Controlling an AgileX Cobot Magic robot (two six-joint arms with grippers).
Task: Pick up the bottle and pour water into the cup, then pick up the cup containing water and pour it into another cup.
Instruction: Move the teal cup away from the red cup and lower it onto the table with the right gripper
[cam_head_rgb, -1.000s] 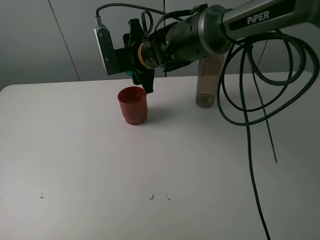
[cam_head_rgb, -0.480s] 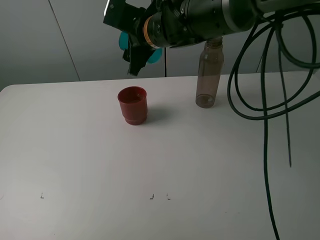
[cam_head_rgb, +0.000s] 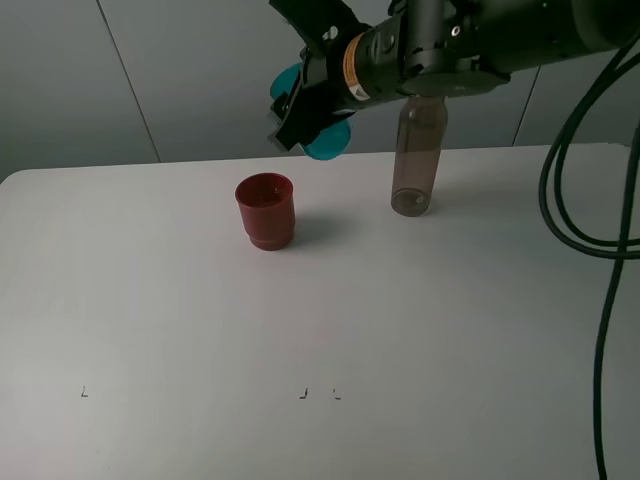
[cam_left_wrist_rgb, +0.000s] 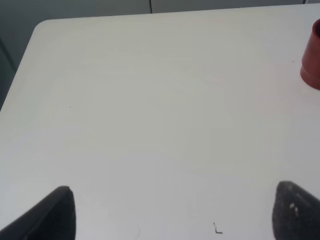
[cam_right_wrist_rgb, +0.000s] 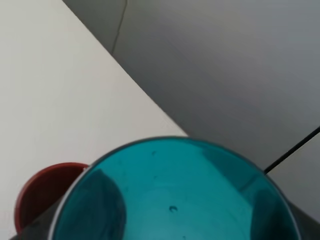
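We are holding the cup (cam_head_rgb: 318, 128) pinched in our right gripper (cam_head_rgb: 300, 115), tipped on its side in the air at about one o'clock from the red cup (cam_head_rgb: 266, 210), seemingly for pouring. The bottle (cam_head_rgb: 417, 150) is standing at three o'clock of the red cup, well apart. Our left gripper (cam_left_wrist_rgb: 170, 212) is hanging spread and empty. We are reading no writing anywhere.

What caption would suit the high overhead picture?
Right gripper holds the teal cup tilted in the air above the red cup, with the smoky bottle standing on the white table.
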